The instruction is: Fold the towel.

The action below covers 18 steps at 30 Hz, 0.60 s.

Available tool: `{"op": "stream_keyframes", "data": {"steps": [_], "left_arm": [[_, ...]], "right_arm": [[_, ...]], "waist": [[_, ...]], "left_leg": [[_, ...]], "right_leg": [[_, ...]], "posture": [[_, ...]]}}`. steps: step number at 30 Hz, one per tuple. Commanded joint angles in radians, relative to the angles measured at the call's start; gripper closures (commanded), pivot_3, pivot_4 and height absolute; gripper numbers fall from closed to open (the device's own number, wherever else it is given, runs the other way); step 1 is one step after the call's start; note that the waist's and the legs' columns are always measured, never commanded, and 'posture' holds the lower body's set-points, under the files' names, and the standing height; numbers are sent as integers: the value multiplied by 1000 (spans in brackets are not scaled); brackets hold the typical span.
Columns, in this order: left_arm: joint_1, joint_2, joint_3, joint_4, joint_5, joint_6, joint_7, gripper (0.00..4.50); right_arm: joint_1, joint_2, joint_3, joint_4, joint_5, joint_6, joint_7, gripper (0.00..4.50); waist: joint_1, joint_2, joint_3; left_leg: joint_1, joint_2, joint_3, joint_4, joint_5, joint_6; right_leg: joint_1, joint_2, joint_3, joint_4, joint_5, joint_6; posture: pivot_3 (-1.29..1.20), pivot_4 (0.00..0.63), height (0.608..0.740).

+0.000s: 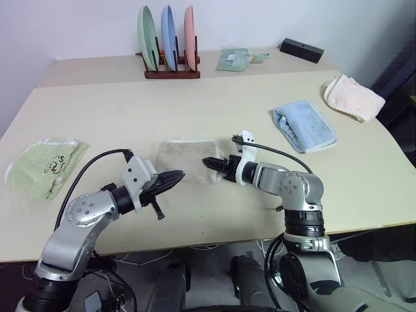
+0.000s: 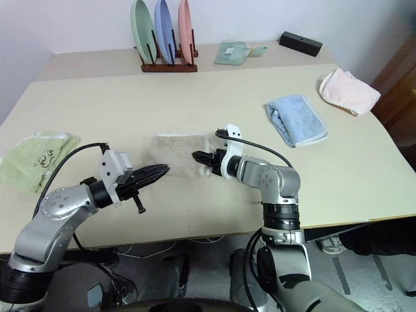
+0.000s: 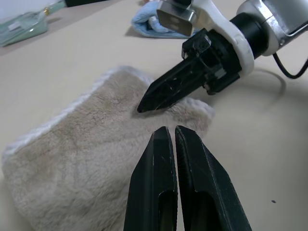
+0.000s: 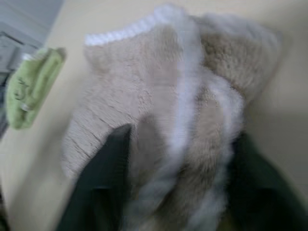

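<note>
Black tapered left pincer (image 3: 174, 139) shut; fluffy beige towel (image 1: 185, 158) folded.

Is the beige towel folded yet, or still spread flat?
Folded. The towel lies as a compact rectangle on the table, and the right wrist view shows its white-corded edges doubled over one another in layers.
</note>
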<state>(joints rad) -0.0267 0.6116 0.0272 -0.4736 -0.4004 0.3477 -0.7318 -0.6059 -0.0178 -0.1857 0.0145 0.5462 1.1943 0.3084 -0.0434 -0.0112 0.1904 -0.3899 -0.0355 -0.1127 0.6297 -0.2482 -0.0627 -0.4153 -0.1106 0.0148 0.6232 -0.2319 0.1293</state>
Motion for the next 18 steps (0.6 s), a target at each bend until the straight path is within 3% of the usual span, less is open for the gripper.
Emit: {"op": "stream_keyframes", "data": {"steps": [1, 2, 6, 10, 14, 18], "left_arm": [[8, 7, 27, -31, 8, -5, 15, 4374], [8, 6, 25, -30, 8, -6, 18, 4374], [-1, -6, 15, -27, 13, -9, 35, 4374], [-16, -23, 13, -17, 9, -7, 48, 4374], [-49, -45, -19, 16, 27, -19, 48, 4374], [-95, -85, -54, 49, 36, -26, 51, 4374]], "right_arm": [[-17, 1, -23, -30, 36, 1, -6, 4239], [-18, -2, -31, -36, 44, 1, -9, 4476], [-60, -34, -128, -100, 99, -27, -29, 4476], [-184, -165, -293, -83, 108, -136, -92, 4476], [-272, -308, -449, 38, 94, -222, -195, 4476], [-279, -345, -588, 175, 97, -244, -360, 4476]], "waist": [[2, 0, 0], [1, 0, 0], [2, 0, 0], [9, 2, 2], [11, 2, 1], [6, 1, 1]], "left_leg": [[0, 0, 0, 0, 0, 0], [0, 0, 0, 0, 0, 0], [0, 0, 0, 0, 0, 0], [-1, 0, 0, 1, 0, 0], [-2, -1, 0, 0, 0, 0], [-1, -1, 1, 0, 0, 1]], "right_leg": [[0, 0, 0, 0, 0, 0], [0, 0, 0, 0, 0, 0], [0, 0, 0, 0, 0, 0], [-1, 0, 0, 0, 0, 0], [-1, -1, -1, -1, 0, 0], [0, -1, 0, -1, 0, 0]], "posture": [[0, 150, 740], [0, 150, 740], [0, 150, 740], [0, 150, 740], [0, 150, 740], [0, 150, 740]]}}
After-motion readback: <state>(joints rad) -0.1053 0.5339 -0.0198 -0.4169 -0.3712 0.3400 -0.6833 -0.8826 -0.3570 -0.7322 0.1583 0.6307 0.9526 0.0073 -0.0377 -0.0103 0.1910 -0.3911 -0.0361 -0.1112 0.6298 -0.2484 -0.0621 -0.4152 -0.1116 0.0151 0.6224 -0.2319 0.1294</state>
